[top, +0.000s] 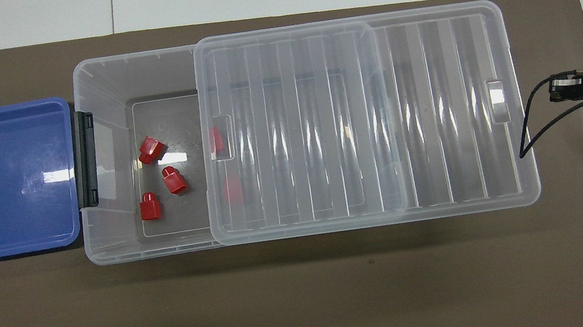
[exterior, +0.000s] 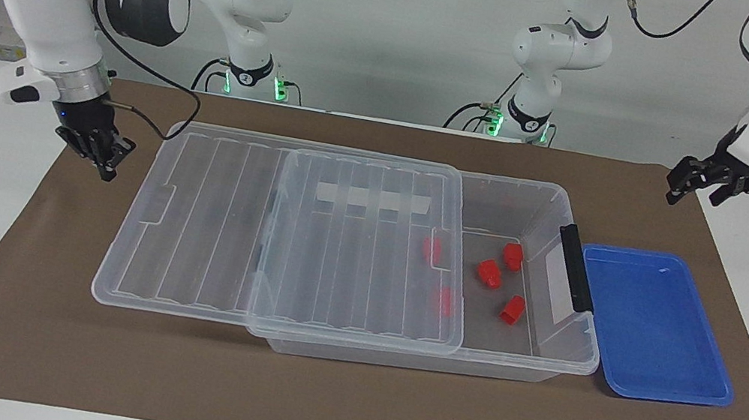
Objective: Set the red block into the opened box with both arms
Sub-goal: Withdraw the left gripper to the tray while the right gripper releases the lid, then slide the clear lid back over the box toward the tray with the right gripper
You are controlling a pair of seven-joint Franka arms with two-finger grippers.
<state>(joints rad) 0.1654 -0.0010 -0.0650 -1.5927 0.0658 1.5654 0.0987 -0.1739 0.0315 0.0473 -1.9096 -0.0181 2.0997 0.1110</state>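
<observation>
The clear box (exterior: 545,202) (top: 94,79) stands on the brown mat, its ribbed lid (exterior: 205,220) (top: 442,110) slid toward the right arm's end. Three red blocks (exterior: 489,273) (top: 175,179) lie in the uncovered part. Two more red blocks (exterior: 432,250) (top: 232,189) show through the lid. My left gripper (exterior: 700,182) hangs open and empty, up over the mat's edge at the left arm's end. Only a black sliver of it shows in the overhead view. My right gripper (exterior: 103,158) (top: 560,87) is shut on nothing, low beside the lid's overhanging end without touching it.
An empty blue tray (exterior: 656,325) (top: 14,177) sits against the box's end with the dark grey latch (exterior: 574,266) (top: 85,159). The brown mat (exterior: 342,402) spreads wide on the side of the box toward the robots.
</observation>
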